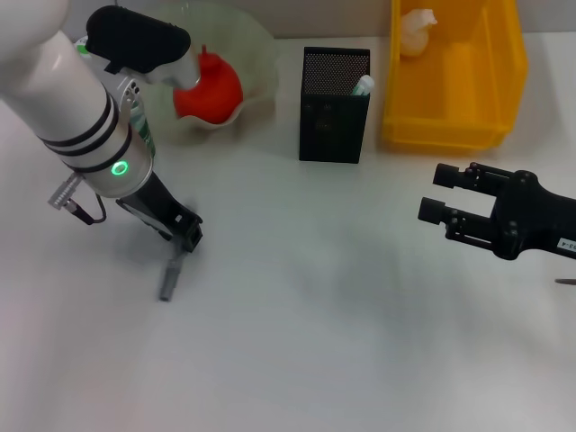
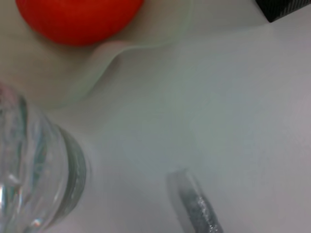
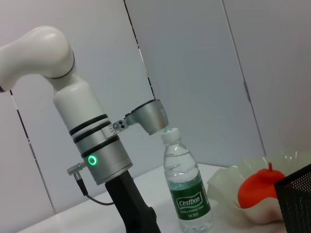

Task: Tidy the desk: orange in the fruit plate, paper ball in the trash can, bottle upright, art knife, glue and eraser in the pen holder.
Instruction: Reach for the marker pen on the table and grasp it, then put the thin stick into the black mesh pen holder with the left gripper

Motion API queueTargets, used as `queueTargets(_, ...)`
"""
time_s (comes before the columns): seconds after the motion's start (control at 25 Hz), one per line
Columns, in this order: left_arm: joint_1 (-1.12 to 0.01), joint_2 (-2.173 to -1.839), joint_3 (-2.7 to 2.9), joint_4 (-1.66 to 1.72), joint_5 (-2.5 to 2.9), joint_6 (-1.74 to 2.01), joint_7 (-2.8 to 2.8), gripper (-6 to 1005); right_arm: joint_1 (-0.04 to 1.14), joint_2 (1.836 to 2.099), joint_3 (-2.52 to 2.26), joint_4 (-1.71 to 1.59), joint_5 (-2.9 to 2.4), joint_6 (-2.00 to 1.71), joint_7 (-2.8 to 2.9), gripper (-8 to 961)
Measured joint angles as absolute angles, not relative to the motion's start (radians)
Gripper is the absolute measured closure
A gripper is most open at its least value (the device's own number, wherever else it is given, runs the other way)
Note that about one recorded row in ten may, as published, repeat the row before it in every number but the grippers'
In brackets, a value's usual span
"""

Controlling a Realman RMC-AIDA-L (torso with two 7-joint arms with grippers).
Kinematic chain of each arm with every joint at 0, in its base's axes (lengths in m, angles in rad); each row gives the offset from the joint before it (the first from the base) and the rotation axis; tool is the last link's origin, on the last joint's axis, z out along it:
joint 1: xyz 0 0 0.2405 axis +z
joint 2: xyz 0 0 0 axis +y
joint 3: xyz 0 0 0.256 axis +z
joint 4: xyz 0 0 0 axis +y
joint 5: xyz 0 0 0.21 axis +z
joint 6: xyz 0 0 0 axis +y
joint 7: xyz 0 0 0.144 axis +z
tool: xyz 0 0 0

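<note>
From the head view, my left pincer (image 1: 184, 236) sat low over the worktop (image 1: 315, 297), its tips just above the grey knife (image 1: 170, 277); I could not tell how wide it stood. The right pincer (image 1: 439, 193) hovered wide and empty, near the bin (image 1: 504, 81), which held the paper ball (image 1: 418, 29). The orange (image 1: 211, 90) lay in the plate (image 1: 256, 54), and a white-green tube showed in the holder (image 1: 333, 117).

The left wrist view showed the bottle (image 2: 34, 165) close by and the knife (image 2: 197, 208) lying flat. I judged it light, stiff and slim, best pinched across its middle.

In the right wrist view the bottle (image 3: 187, 189) stood upright on a smooth, white surface before plain grey wall panels.
</note>
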State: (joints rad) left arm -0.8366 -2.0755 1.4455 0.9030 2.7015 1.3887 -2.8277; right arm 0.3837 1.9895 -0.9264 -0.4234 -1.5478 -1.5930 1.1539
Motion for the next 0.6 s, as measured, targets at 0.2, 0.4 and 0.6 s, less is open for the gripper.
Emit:
queueTargets(0.2,-0.842,-2.076,1.467,0.9,2.701,1.383,-2.826,666,0.383,1.99,-0.926,-0.423,-1.548,-1.594,1.156,313)
queueTargets(0.4,-0.844,-2.075,1.475,0.9,2.701,1.381,-2.824,692,0.383,1.99,-0.926,-0.423,-1.548,-1.594,1.158,313)
queueTargets(0.6,-0.847,-2.075,1.496,0.899,2.701,1.38,-2.813,796,0.383,1.989,-0.926,-0.423,-1.548,-1.594,1.159,313)
